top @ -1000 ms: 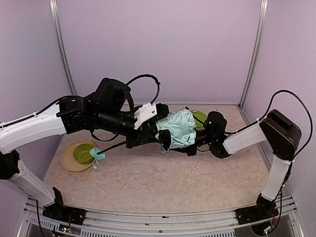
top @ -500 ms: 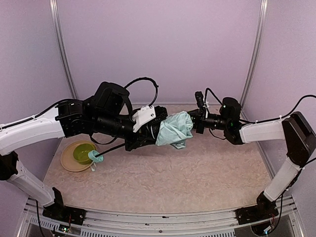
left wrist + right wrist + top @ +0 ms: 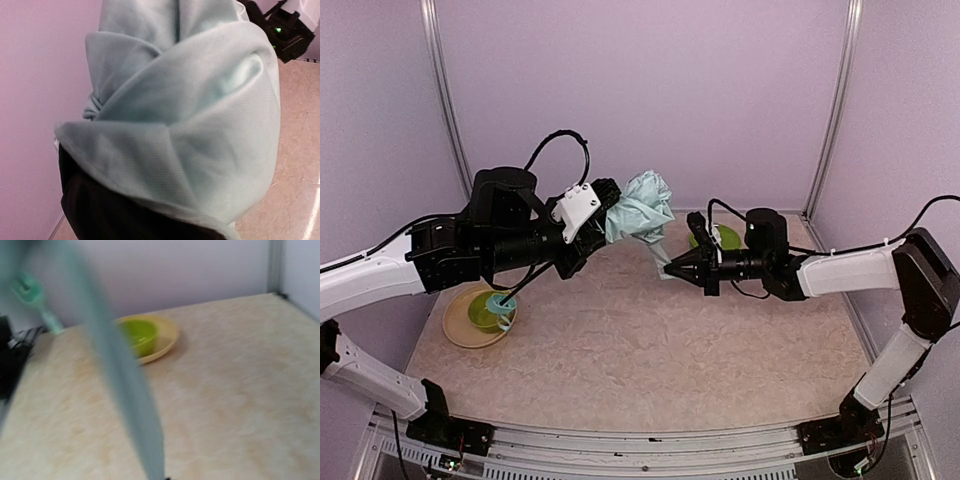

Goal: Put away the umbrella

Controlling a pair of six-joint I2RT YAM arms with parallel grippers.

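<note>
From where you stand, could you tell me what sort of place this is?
Most likely a robot test cell: plain lilac walls framed by aluminium posts, two arms bolted at the near edge of the tabletop, and a few props, an umbrella and a bowl.

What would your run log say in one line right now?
left gripper: grips umbrella canopy, aloft | right gripper: shut on mint strip trailing from it | handle: near green bowl | stowed: not yet
</note>
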